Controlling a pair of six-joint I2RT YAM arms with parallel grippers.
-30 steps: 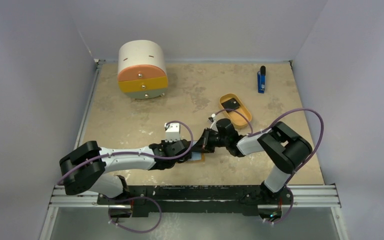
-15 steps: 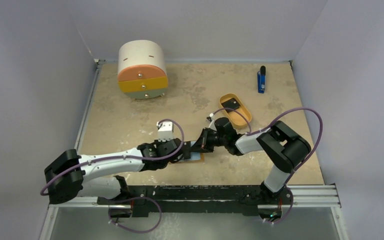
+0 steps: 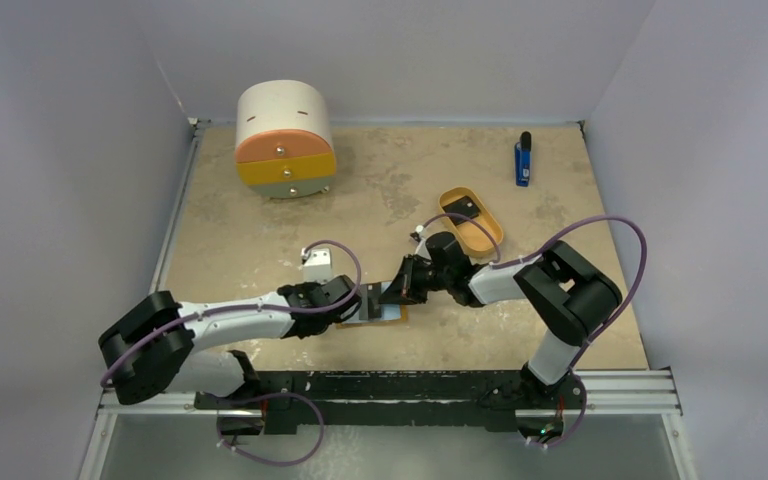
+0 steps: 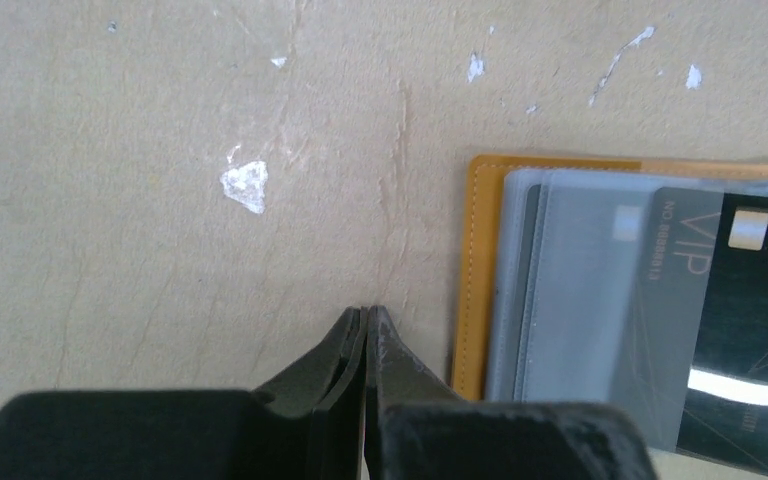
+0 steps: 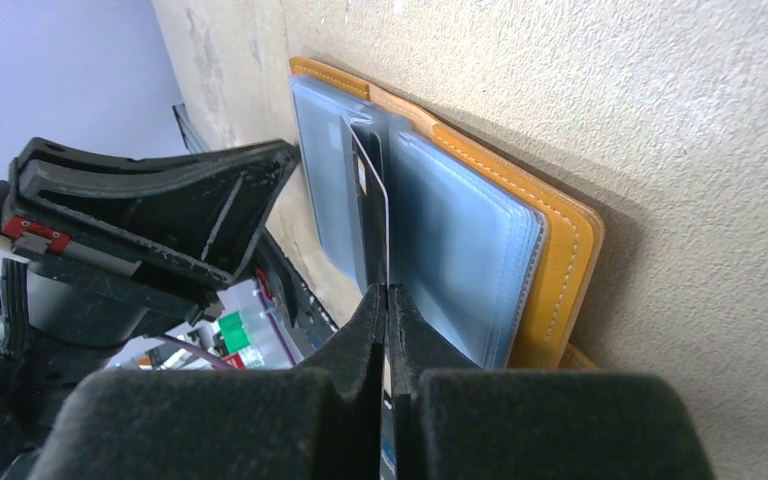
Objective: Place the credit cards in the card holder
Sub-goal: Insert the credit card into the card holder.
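Note:
The card holder (image 3: 392,316) lies open on the table, orange-tan with grey-blue pockets (image 5: 450,230). My right gripper (image 3: 397,292) is shut on a black credit card (image 5: 368,185). The card stands edge-on between the pockets. In the left wrist view the card (image 4: 750,300) shows "VIP" and lies partly under a translucent pocket of the holder (image 4: 482,270). My left gripper (image 4: 367,314) is shut and empty, on the table just left of the holder's edge; it also shows in the top view (image 3: 358,303). A second black card (image 3: 466,208) lies in the tan tray.
The tan oval tray (image 3: 483,238) sits just behind the right arm. A round drawer cabinet (image 3: 284,140) stands at the back left. A blue-and-black stick (image 3: 523,160) lies at the back right. The left gripper body (image 5: 160,215) is close beside the holder.
My left gripper has drawn back to the left off the card holder, uncovering its pockets. My right gripper stays shut on the card at the holder and has barely moved.

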